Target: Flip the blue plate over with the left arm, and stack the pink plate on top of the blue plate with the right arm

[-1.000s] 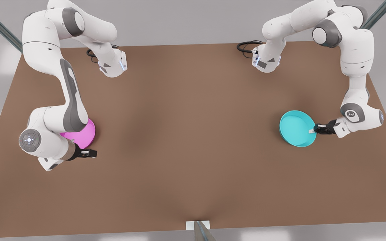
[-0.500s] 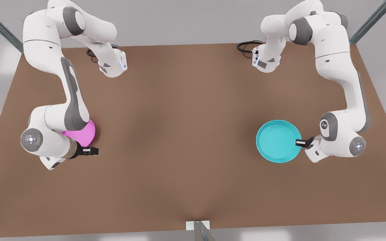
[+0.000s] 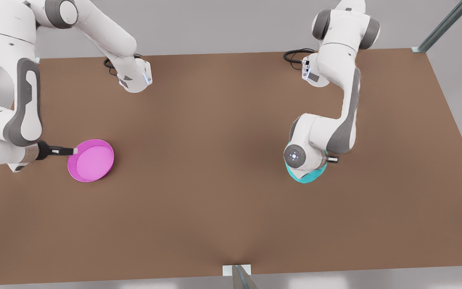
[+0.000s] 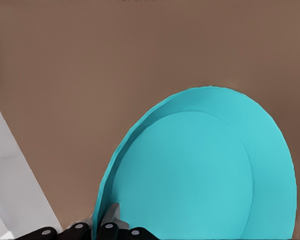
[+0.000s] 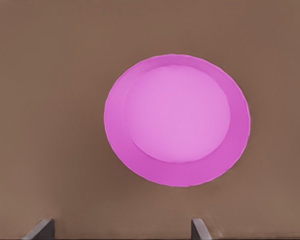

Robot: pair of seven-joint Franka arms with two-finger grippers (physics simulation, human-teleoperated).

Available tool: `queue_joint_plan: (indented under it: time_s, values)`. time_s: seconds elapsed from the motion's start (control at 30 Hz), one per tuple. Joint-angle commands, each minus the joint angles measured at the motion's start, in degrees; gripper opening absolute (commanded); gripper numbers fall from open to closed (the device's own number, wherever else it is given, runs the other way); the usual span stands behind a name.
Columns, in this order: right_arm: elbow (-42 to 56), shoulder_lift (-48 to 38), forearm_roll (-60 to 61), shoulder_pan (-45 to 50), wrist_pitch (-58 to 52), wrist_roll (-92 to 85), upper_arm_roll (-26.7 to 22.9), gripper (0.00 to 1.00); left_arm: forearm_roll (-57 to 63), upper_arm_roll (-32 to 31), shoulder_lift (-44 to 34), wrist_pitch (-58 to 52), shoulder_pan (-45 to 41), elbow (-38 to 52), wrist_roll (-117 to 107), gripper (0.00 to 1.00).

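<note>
- Since the earlier frames, the left arm has swung the blue plate [image 3: 306, 176] inward from the front view's right, and the right arm has pulled back off the pink plate [image 3: 91, 160] toward the front view's left edge.
- Left gripper [image 4: 101, 222] pinches the blue plate's rim; in the left wrist view the plate is tilted above the brown table [image 3: 231, 160].
- In the front view, the left arm's wrist covers most of the blue plate, leaving only a turquoise crescent.
- Pink plate lies flat on the table, at the front view's left.
- Right gripper [image 3: 65, 151] is short of the pink plate's rim; its fingers [image 5: 40, 229] are spread wide in the right wrist view, holding nothing.
</note>
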Motion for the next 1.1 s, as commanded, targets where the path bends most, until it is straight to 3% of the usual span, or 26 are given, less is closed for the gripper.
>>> queue_joint_plan:
  time_s: [0.0, 0.03, 0.13, 0.2, 0.27, 0.37, 0.63, 1.07]
  values:
    - [-1.89, -0.95, 0.06, -0.63, 2.05, -0.21, 0.20, 1.00, 7.41, 0.03, 0.13, -0.69, -0.70, -0.01, -0.42, 0.21]
    - [-7.07, -3.23, 0.06, -2.64, 8.02, -0.47, 0.21, 1.00, 9.77, 0.03, 0.39, -2.44, -2.54, -0.01, -1.29, 0.21]
    - [-10.33, -2.89, 2.26, -11.00, 12.68, -8.82, 0.21, 1.00, 17.77, 0.03, 2.41, -5.69, -8.34, -0.01, -3.67, 0.21]
    - [-13.15, -1.66, 3.40, -10.21, 20.51, -9.35, 0.29, 1.00, 21.91, 0.03, 4.61, -9.83, -13.27, -0.01, -7.10, 0.21]
    - [-9.47, 2.99, 7.36, -7.31, 26.32, -25.86, 1.00, 1.00, 25.34, 0.03, 6.81, -11.94, -17.40, -0.10, -9.82, 0.21]
    - [-7.09, 7.75, 7.45, -7.22, 27.02, -36.68, 1.00, 1.00, 28.77, 0.03, 9.80, -16.07, -23.37, -0.10, -12.90, 0.21]
    - [-8.32, 8.54, 3.84, -10.91, 21.31, -28.07, 0.38, 1.00, 31.67, 0.03, 15.69, -17.83, -27.51, -0.01, -18.61, 0.21]
    - [-8.14, 15.92, -0.99, -10.91, 27.37, -28.25, 0.29, 1.00, 40.19, -0.06, 23.07, -24.24, -33.66, -0.01, -21.34, 0.21]
